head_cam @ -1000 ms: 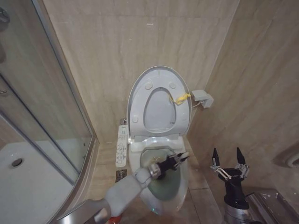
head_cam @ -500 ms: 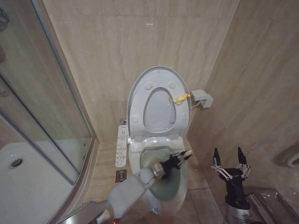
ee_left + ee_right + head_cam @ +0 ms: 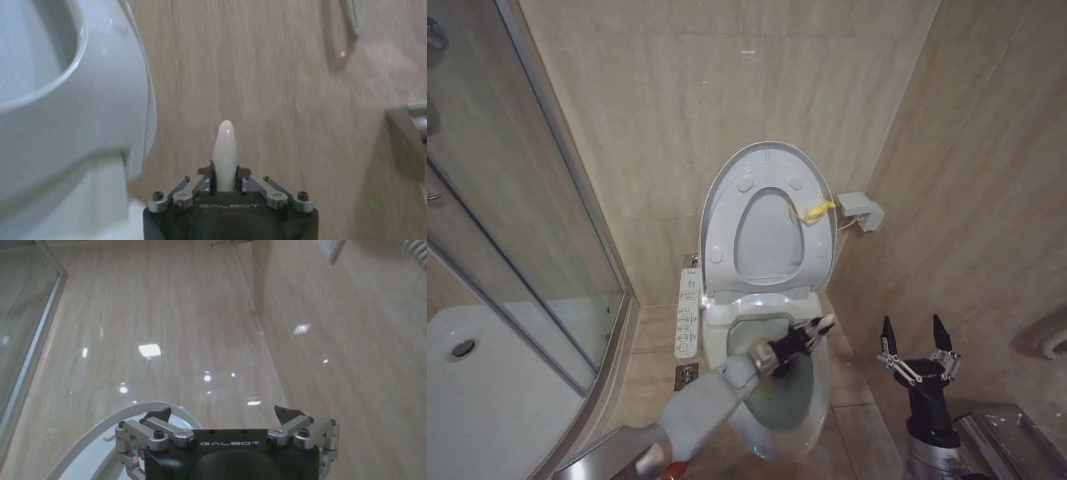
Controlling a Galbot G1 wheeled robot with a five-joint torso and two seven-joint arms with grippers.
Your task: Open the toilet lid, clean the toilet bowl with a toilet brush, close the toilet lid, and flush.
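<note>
Brush: thin white stick-handled toilet brush (image 3: pixel 225 150) sits pinched between my left gripper (image 3: pixel 810 335) jaws, above the white ceramic toilet bowl (image 3: pixel 812 420).
Right gripper (image 3: pixel 914 352): parked beside the bowl, jaws spread, empty.

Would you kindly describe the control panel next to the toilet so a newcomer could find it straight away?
Start at the toilet bowl in the corner, its toilet lid raised against the wall. Along the bowl's side nearer the glass shower screen runs the control panel. It is a long, narrow white strip with a row of small buttons, unlike the grey box on the opposite wall.

Toilet lid (image 3: pixel 768 215) upright behind toilet bowl (image 3: pixel 812 385).
</note>
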